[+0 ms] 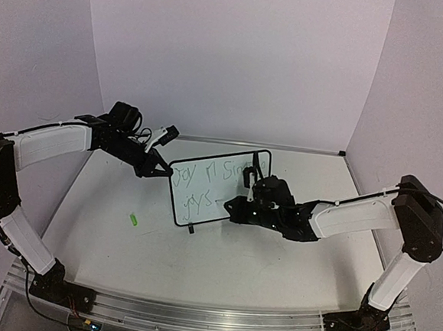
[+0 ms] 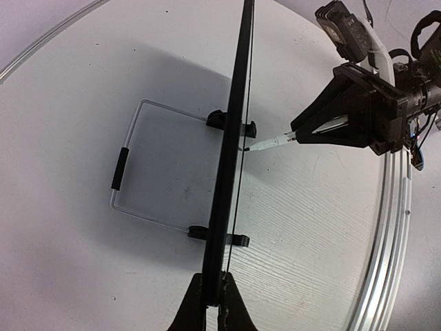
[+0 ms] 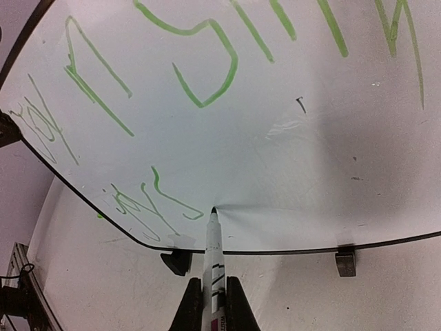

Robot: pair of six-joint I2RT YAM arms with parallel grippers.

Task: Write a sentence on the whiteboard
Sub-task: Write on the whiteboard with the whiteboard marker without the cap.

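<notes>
Green sentence on whiteboard just ahead of right gripper, closed round marker; left gripper closed on whiteboard's edge.

Top view: even, diffuse light; walls tinted lavender; faint soft shadows are laid on the table under the arms; detail slightly soft; front rail bowed by the lens.

Left wrist view: strong fisheye, the table edge bent into an arc; a broad, soft-edged shadow is thrown left of the whiteboard; focus crisp.

Right wrist view: board brightly lit, a small glare patch noted near its middle; green writing sharp; marker softened toward the bottom edge; frame line curved.
</notes>
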